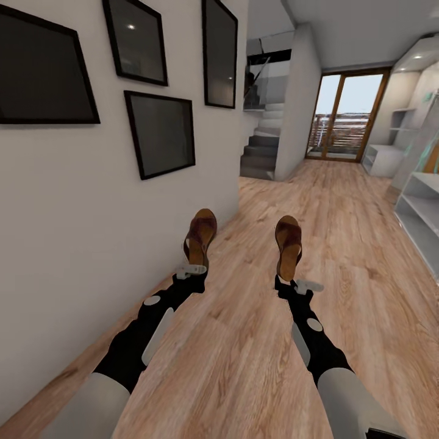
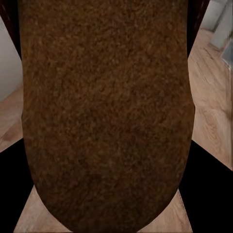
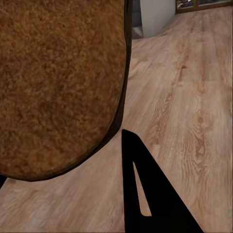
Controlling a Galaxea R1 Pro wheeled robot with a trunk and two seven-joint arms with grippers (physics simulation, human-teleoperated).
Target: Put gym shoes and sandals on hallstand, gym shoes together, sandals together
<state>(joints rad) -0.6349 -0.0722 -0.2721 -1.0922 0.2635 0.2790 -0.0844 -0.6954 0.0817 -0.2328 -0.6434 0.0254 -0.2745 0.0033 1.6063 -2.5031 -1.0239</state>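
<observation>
Each arm holds one brown leather sandal up off the corridor floor [image 1: 244,341]. The left gripper [image 1: 191,269] has its jaws closed on the heel of the left sandal [image 1: 200,235], close to the white wall [image 1: 91,231]. The right gripper [image 1: 299,285] grips the right sandal [image 1: 288,244] the same way. Both sandals have tan insoles and a wide strap. The floor is light wood planks with grain. The pale hallstand [image 1: 421,213] stands far off from the wall, across the corridor.
</observation>
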